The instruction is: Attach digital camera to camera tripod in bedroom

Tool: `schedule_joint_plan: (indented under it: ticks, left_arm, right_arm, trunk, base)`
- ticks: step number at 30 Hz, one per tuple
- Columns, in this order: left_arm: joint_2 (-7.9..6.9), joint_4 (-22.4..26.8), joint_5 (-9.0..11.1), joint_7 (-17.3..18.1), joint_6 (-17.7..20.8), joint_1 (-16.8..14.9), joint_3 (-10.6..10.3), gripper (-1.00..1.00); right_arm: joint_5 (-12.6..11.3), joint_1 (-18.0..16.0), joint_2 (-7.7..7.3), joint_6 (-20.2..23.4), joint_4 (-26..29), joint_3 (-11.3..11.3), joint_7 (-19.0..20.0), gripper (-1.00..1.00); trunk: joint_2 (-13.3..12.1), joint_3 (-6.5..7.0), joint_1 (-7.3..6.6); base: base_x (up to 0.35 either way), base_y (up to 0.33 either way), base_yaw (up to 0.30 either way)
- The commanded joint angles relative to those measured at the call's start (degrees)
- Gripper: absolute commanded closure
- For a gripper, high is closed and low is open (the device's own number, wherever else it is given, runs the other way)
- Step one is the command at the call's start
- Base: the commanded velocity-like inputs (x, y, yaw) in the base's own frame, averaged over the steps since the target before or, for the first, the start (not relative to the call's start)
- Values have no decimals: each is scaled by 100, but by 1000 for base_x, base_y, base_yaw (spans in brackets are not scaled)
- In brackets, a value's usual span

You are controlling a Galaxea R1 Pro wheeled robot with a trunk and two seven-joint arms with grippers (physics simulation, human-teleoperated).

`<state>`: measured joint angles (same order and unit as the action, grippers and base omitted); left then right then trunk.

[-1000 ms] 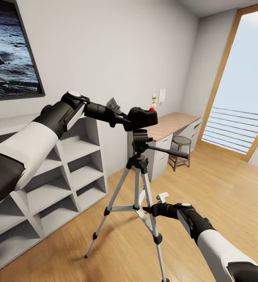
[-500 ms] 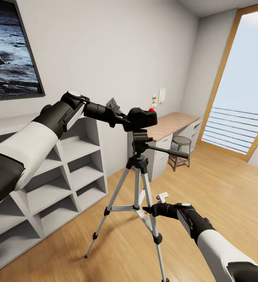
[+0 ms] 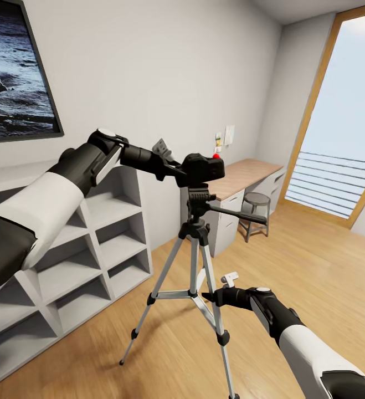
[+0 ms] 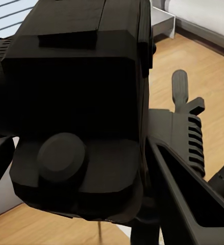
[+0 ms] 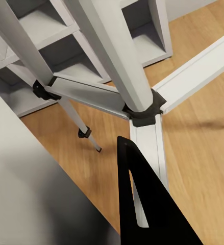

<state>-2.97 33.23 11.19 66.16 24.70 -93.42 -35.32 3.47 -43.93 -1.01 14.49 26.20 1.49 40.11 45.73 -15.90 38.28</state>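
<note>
The black digital camera point(image 3: 204, 169) with its red dot hangs just above the black head point(image 3: 199, 197) of the camera tripod point(image 3: 196, 244), and my left gripper point(image 3: 185, 169) is shut on it from the left. In the left wrist view the camera point(image 4: 81, 102) is very close, with a finger point(image 4: 185, 204) on each side of it. The tripod stands on the wood floor, its long handle point(image 3: 237, 215) pointing right. Low down, my right gripper point(image 3: 209, 298) is closed around a silver leg. The right wrist view has one black finger point(image 5: 142, 204) next to that leg and the leg brace hub point(image 5: 142, 109).
A white cube shelf point(image 3: 93, 244) stands against the wall at left, close to the tripod's legs. A wooden desk point(image 3: 243, 174) and a stool point(image 3: 256, 202) sit behind the tripod. A tall window point(image 3: 343, 122) is at right. Open wood floor point(image 3: 315, 266) lies to the right.
The left gripper has shifted the camera a touch to the right over the tripod head. The right arm and the tripod have not moved.
</note>
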Motion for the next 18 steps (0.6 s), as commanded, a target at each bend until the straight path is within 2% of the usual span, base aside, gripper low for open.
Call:
schedule_joint_plan:
  ticks: [1,18]
  left_arm:
    - [-15,5,52,20,38,-9,-34,100]
    - [-27,76,35,3,34,-9,-82,100]
  right_arm:
    - [233,-2,-5,-8,-220,18,14,100]
    - [233,-2,-14,-8,-220,18,7,100]
  trunk:
    - [5,-9,2]
    - [5,-9,2]
  base:
    - [0,0,0]
    - [0,0,0]
